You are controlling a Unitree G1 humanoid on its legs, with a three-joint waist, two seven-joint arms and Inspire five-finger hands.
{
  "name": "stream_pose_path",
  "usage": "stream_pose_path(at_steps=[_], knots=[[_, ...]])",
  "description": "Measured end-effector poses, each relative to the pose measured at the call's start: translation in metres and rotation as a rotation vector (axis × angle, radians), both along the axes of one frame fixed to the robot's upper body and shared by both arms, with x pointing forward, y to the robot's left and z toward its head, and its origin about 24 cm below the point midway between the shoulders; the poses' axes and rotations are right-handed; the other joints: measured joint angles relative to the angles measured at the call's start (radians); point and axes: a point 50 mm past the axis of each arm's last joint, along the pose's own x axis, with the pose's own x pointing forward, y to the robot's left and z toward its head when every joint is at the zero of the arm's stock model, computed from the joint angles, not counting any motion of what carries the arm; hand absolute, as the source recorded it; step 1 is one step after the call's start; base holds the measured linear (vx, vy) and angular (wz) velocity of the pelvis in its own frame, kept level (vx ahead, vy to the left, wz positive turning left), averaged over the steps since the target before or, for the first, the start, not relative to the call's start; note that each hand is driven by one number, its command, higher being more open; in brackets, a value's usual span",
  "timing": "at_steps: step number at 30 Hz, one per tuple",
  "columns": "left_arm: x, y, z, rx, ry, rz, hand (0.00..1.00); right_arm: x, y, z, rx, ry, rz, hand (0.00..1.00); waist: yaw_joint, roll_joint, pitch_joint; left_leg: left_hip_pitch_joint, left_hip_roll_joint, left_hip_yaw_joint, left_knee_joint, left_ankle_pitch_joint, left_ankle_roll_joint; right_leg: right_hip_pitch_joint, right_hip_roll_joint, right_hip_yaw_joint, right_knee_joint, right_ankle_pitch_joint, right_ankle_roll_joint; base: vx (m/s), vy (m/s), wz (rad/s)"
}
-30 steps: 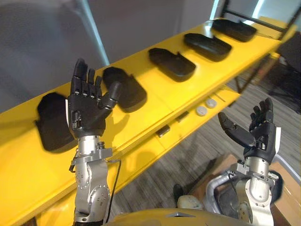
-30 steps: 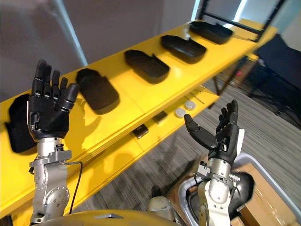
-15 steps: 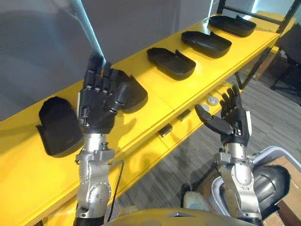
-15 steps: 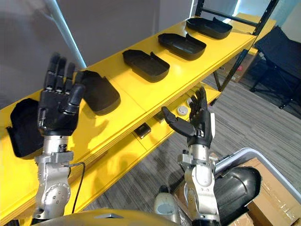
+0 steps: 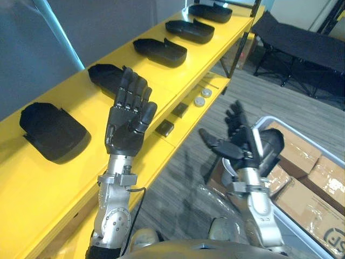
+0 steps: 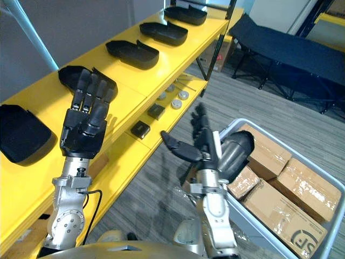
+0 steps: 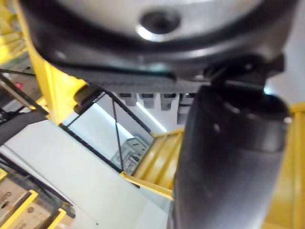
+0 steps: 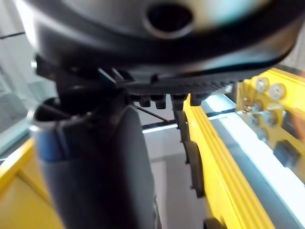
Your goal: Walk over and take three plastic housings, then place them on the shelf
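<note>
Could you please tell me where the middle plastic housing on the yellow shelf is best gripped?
Probably by its near long rim. The middle plastic housing lies open side up on the yellow shelf, so that raised wall could be pinched from the aisle side, thumb inside.

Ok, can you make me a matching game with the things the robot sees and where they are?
Things:
1. plastic housings
2. cardboard boxes
3. small round discs
4. left hand

Places or states:
A. in the grey bin
B. raised, fingers straight
C. on the top yellow shelf
D. on the lower yellow shelf

Pairs: 1-C, 2-A, 3-D, 4-B.
</note>
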Motion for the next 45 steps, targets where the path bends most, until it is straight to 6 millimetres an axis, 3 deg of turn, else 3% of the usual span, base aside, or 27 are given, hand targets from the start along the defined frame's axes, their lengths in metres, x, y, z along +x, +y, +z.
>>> stream_pose_path(at_steps=[2,4,5,6,8,9,12,13,15,16,18,19,21,22,23,25,28,32,37,45], knots=[[-0.010,0.002,-0.013,-0.017,0.065,-0.015,1.00,-0.003,0.019,-0.005,0.012,0.033,0.071,1.00,0.018,-0.003,-0.002,-0.004,0.040,0.041,0.009,0.015,-0.024,0.045,-0.041,-0.022,-0.091,0.016,0.024,-0.01,-0.221,-0.79],[-0.019,0.002,-0.024,-0.036,0.118,-0.031,1.00,-0.007,0.031,-0.008,-0.005,0.049,0.140,1.00,0.018,-0.016,-0.014,-0.025,0.096,0.067,0.047,0.028,-0.046,0.079,-0.016,-0.033,-0.293,0.052,0.082,0.00,-0.432,-0.80],[-0.019,0.002,-0.030,-0.055,0.131,-0.054,1.00,-0.008,0.034,-0.009,-0.005,0.060,0.165,1.00,0.019,-0.037,-0.024,-0.045,0.142,0.079,0.091,0.034,-0.057,0.104,0.033,-0.044,-0.457,0.115,0.156,0.01,-0.599,-0.68],[-0.018,-0.004,-0.039,-0.108,0.159,-0.095,1.00,-0.009,0.033,-0.012,-0.017,0.074,0.175,1.00,0.011,-0.035,-0.030,-0.054,0.193,0.074,0.129,0.043,-0.070,0.141,0.083,-0.085,-0.502,0.068,0.220,0.01,-0.424,-0.62],[-0.021,-0.023,-0.051,-0.190,0.221,-0.158,1.00,-0.015,0.020,-0.020,-0.075,0.112,0.173,1.00,-0.015,0.009,-0.053,-0.048,0.273,0.051,0.133,0.094,-0.074,0.148,0.162,-0.090,-0.490,0.028,0.176,0.05,-0.385,-0.34],[-0.023,-0.036,-0.051,-0.207,0.229,-0.210,1.00,-0.017,0.010,-0.023,-0.105,0.133,0.159,1.00,-0.038,0.013,-0.056,-0.034,0.296,0.044,0.127,0.163,-0.068,0.143,0.178,-0.090,-0.451,0.006,0.140,0.07,-0.401,-0.23],[-0.022,-0.050,-0.044,-0.217,0.177,-0.287,1.00,-0.019,0.000,-0.024,-0.138,0.139,0.140,1.00,-0.060,0.004,-0.054,-0.089,0.352,0.011,0.236,0.304,-0.045,0.146,0.192,-0.086,-0.449,-0.018,0.099,0.04,-0.302,-0.35],[-0.019,-0.054,-0.039,-0.214,0.143,-0.312,1.00,-0.017,-0.007,-0.022,-0.147,0.130,0.106,1.00,-0.060,0.002,-0.047,-0.135,0.353,-0.023,0.293,0.259,-0.079,0.145,0.191,-0.076,-0.463,-0.024,0.090,0.03,-0.176,-0.47],[-0.016,-0.058,-0.035,-0.210,0.115,-0.335,1.00,-0.015,-0.019,-0.020,-0.159,0.127,0.028,1.00,-0.055,0.011,-0.044,-0.175,0.296,-0.054,0.314,0.168,-0.071,0.145,0.184,-0.048,-0.472,-0.024,0.090,0.02,-0.087,-0.46],[-0.017,-0.056,-0.034,-0.211,0.102,-0.323,1.00,-0.013,-0.023,-0.019,-0.158,0.123,-0.005,1.00,-0.043,0.012,-0.043,-0.176,0.237,-0.075,0.301,0.129,-0.076,0.144,0.176,-0.022,-0.474,-0.024,0.090,0.02,-0.008,-0.64],[-0.019,-0.053,-0.035,-0.212,0.094,-0.296,1.00,-0.009,-0.024,-0.015,-0.154,0.109,-0.040,1.00,-0.030,0.018,-0.046,-0.177,0.157,-0.111,0.249,0.102,-0.067,0.136,0.177,-0.007,-0.479,-0.024,0.091,0.02,0.064,-0.88],[-0.019,-0.051,-0.035,-0.208,0.090,-0.287,1.00,-0.007,-0.026,-0.015,-0.146,0.107,-0.077,1.00,-0.016,0.028,-0.057,-0.170,0.119,-0.120,0.175,0.084,-0.032,0.108,0.178,-0.005,-0.477,-0.020,0.099,0.03,0.119,-0.74],[-0.016,-0.051,-0.033,-0.192,0.076,-0.298,1.00,-0.006,-0.028,-0.016,-0.137,0.120,-0.138,1.00,-0.027,0.029,-0.068,-0.159,0.071,-0.142,0.094,0.059,-0.057,0.076,0.160,0.005,-0.490,0.002,0.139,0.03,0.164,-0.28],[-0.015,-0.051,-0.032,-0.184,0.072,-0.306,1.00,-0.004,-0.028,-0.018,-0.147,0.127,-0.155,1.00,-0.027,0.019,-0.062,-0.154,0.054,-0.139,0.068,0.056,-0.058,0.068,0.150,0.010,-0.494,0.008,0.150,-0.03,0.271,-0.06],[-0.013,-0.050,-0.031,-0.140,0.067,-0.316,1.00,0.001,-0.026,-0.027,-0.155,0.179,-0.184,1.00,-0.023,-0.009,-0.050,-0.151,0.020,-0.127,0.044,0.055,-0.055,0.056,0.121,0.021,-0.506,0.028,0.178,-0.06,0.229,-0.08],[-0.013,-0.050,-0.033,-0.111,0.079,-0.333,1.00,0.005,-0.023,-0.041,-0.156,0.254,-0.213,1.00,-0.018,-0.023,-0.047,-0.154,-0.002,-0.121,0.052,0.046,-0.040,0.060,0.106,0.023,-0.523,0.047,0.193,-0.07,0.180,-0.03],[-0.013,-0.052,-0.032,-0.072,0.073,-0.350,1.00,0.013,-0.017,-0.055,-0.281,0.305,-0.302,1.00,0.007,-0.008,-0.036,-0.184,-0.023,-0.121,0.068,0.034,-0.018,0.050,0.092,0.015,-0.556,0.096,0.193,-0.10,0.159,0.04],[-0.002,-0.054,-0.028,-0.056,0.025,-0.375,1.00,0.050,-0.019,-0.029,-0.383,0.180,-0.499,1.00,0.031,0.009,0.026,-0.294,-0.022,-0.153,0.133,0.025,0.003,0.015,0.093,-0.019,-0.609,0.149,0.207,-0.15,0.082,0.18],[0.005,-0.058,-0.024,-0.049,-0.002,-0.398,1.00,0.088,-0.036,0.011,-0.350,0.077,-0.711,1.00,0.052,0.018,0.106,-0.374,-0.020,-0.173,0.174,0.031,0.018,-0.019,0.098,-0.038,-0.647,0.193,0.208,-0.15,0.052,0.09],[0.011,-0.063,-0.017,-0.046,-0.032,-0.421,1.00,0.104,-0.044,0.018,-0.392,0.099,-0.737,1.00,0.057,0.036,0.175,-0.404,-0.028,-0.192,0.179,0.046,0.040,-0.026,0.098,-0.058,-0.658,0.207,0.205,-0.04,0.015,0.07]])
